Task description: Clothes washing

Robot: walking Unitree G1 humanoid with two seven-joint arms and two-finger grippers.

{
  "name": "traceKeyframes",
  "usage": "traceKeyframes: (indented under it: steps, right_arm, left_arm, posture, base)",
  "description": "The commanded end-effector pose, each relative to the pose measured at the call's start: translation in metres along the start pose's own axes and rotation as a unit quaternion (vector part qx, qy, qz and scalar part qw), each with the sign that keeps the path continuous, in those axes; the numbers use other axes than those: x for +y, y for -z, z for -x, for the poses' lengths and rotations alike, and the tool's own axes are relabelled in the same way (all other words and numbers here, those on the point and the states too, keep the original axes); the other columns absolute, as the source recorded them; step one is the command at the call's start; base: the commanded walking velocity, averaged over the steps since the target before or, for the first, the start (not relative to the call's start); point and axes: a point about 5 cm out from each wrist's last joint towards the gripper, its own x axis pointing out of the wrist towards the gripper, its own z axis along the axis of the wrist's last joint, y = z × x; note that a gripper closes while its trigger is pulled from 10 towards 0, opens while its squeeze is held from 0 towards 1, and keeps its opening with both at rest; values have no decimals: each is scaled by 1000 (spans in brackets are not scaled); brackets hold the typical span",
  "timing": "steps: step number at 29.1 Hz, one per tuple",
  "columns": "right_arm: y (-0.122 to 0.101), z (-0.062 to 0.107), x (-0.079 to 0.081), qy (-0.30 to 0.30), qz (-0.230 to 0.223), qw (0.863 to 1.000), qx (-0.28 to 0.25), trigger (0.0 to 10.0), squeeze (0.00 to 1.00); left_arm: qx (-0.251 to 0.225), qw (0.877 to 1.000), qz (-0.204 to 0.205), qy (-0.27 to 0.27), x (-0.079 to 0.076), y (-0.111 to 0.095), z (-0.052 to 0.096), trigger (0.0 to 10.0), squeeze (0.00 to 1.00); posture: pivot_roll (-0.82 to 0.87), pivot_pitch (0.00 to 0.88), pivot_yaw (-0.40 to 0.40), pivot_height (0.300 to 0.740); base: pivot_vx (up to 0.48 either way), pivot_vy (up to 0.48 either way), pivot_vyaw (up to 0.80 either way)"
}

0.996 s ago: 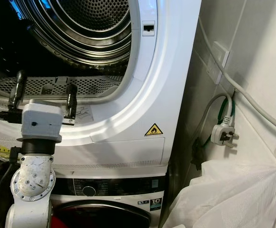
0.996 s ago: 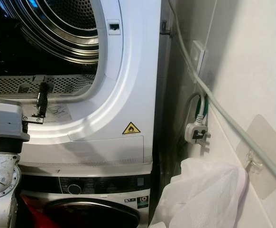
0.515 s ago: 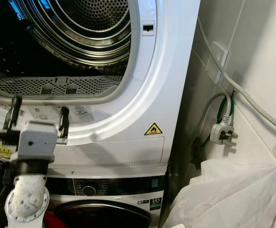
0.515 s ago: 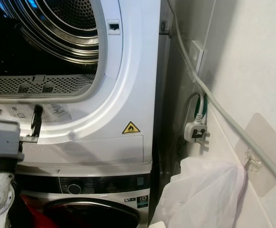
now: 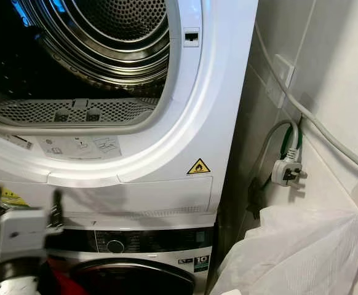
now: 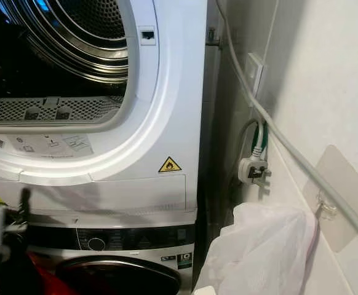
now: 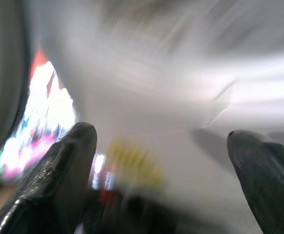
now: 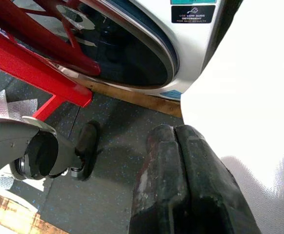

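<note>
A white dryer stands stacked on a washer, and its drum (image 5: 105,37) is open and looks empty, with a grey lint grille (image 5: 74,112) at the mouth. Below are the washer's control panel (image 5: 136,243) and its dark round door (image 5: 136,276). My left gripper (image 5: 25,201) hangs blurred at the lower left in front of the dryer's bottom edge, open with nothing between its fingers (image 7: 59,180). My right gripper (image 8: 181,180) points down at the floor beside the washer door (image 8: 127,53), shut. A white mesh laundry bag (image 5: 302,252) hangs at the right.
A tiled wall closes the right side, with a grey hose (image 5: 326,132), a wall switch (image 5: 283,70) and a loose white plug (image 5: 286,172). A red frame (image 8: 34,68) stands on the dark floor (image 8: 112,161) before the washer.
My left gripper has dropped from the dryer's opening rim down to the level of the washer's top, still open. The camera barely shifted.
</note>
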Motion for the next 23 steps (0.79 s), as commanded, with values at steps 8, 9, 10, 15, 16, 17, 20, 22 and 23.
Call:
traceKeyframes:
  steps: [8,9,10,15,16,17,20,22,23]
  right_arm:
    - [1,-1,4,-3,-8,1000,4,10000,0]
    - [1,-1,4,-3,-8,1000,4,10000,0]
    - [1,-1,4,-3,-7,1000,4,10000,0]
    - [0,-1,4,-3,-3,1000,3,10000,0]
    - [0,-1,4,-2,-3,1000,3,10000,0]
    - [0,-1,4,-2,-3,1000,3,10000,0]
    - [0,-1,3,0,-3,1000,3,10000,0]
    - [0,-1,3,2,-7,1000,4,10000,0]
    - [1,-1,3,2,-7,1000,4,10000,0]
  left_arm:
    - [111,989,78,-55,24,38,-12,10000,0]
    - [117,988,86,-49,22,39,-14,10000,0]
    - [122,987,92,-44,20,40,-15,10000,0]
    - [55,996,40,55,1,27,-21,10000,0]
    - [43,997,36,57,-2,25,-22,10000,0]
    - [43,997,36,57,-2,25,-22,10000,0]
    - [18,997,26,68,-7,18,-22,10000,0]
    - [-27,992,-4,125,-21,6,-20,10000,0]
    - [-53,980,-21,189,-35,-2,-16,10000,0]
  posture:
    - [173,0,69,740]
    - [173,0,69,740]
    - [173,0,69,740]
    - [160,0,72,740]
    - [157,0,73,740]
    - [157,0,73,740]
    - [152,0,72,740]
    - [156,0,70,740]
    - [162,0,67,740]
  base:
    - [0,0,0]
    - [0,0,0]
    - [0,0,0]
    - [0,0,0]
    - [0,0,0]
    - [0,0,0]
    - [0,0,0]
    - [0,0,0]
    - [0,0,0]
